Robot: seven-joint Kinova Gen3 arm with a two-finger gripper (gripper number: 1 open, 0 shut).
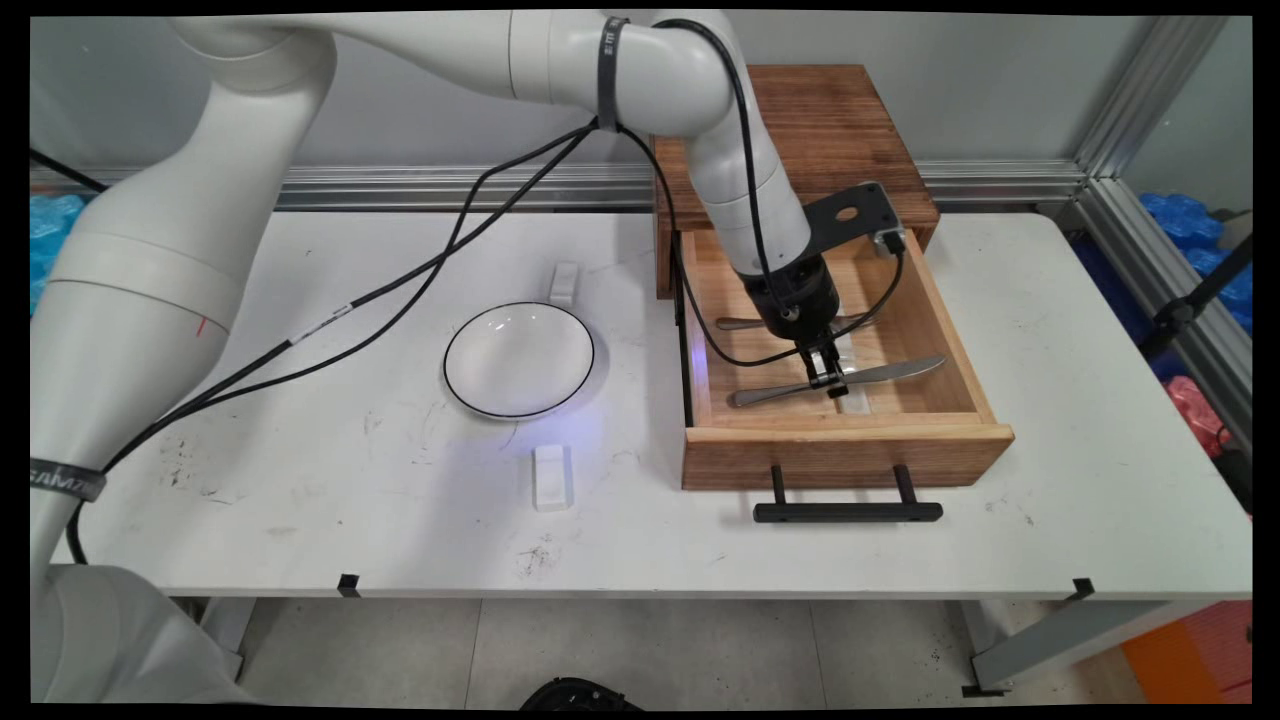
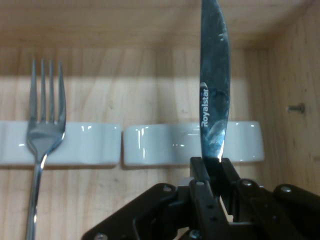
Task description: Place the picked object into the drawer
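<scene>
A steel table knife (image 1: 880, 376) (image 2: 215, 95) lies across the open wooden drawer (image 1: 960, 390). My gripper (image 1: 828, 380) (image 2: 214, 172) is down inside the drawer, shut on the knife near its middle. In the hand view the blade reaches up past a white cutlery rest (image 2: 165, 145). A fork (image 2: 45, 130) (image 1: 735, 324) lies to the left on a second white rest (image 2: 85, 145); in the main view the fork sits behind my gripper, partly hidden.
The drawer juts from a wooden box (image 1: 830, 130) at the back, its black handle (image 1: 847, 511) toward the near edge. A white black-rimmed bowl (image 1: 519, 358) sits left of the drawer. Small white rests lie behind the bowl (image 1: 564, 283) and in front of it (image 1: 552, 477).
</scene>
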